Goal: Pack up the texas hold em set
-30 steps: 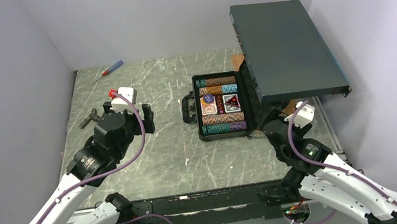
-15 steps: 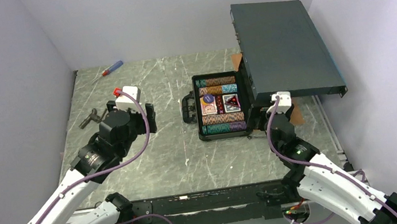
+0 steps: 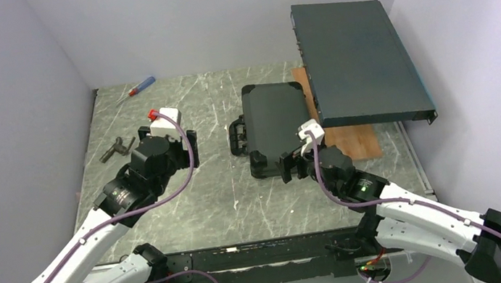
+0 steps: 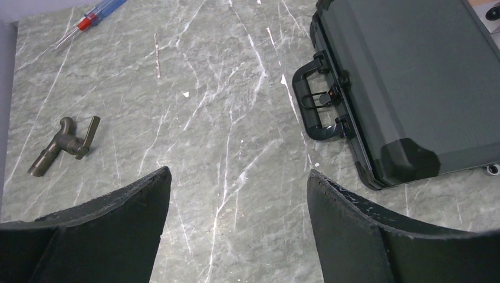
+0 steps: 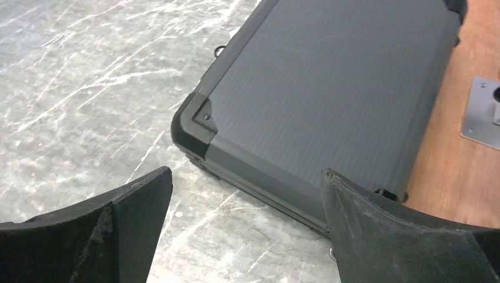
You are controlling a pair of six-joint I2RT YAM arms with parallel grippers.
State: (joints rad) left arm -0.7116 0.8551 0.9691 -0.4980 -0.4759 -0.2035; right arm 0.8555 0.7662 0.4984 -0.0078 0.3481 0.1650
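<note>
- Right jaws: spread wide, nothing between them. They are well above the near edge of the case (image 3: 273, 116); they do not touch it.
- Left jaws: wide apart and empty, above bare table (image 3: 218, 197), left of the case and well apart from it.
- Case: dark grey, lid down flat, lying right of the table's centre. Its black handle (image 3: 238, 136) is on the left side, facing the left arm. Contents hidden.
- Brown board (image 3: 354, 144): flat on the table, just beside the case's right side.
- Small metal fitting (image 3: 115, 148): left part of the table, near the left arm.
- Screwdriver (image 3: 138, 89): red and blue handle, far left corner.
- Large flat dark box (image 3: 358, 61): far right, above the board, its near corner close to the case.
</note>
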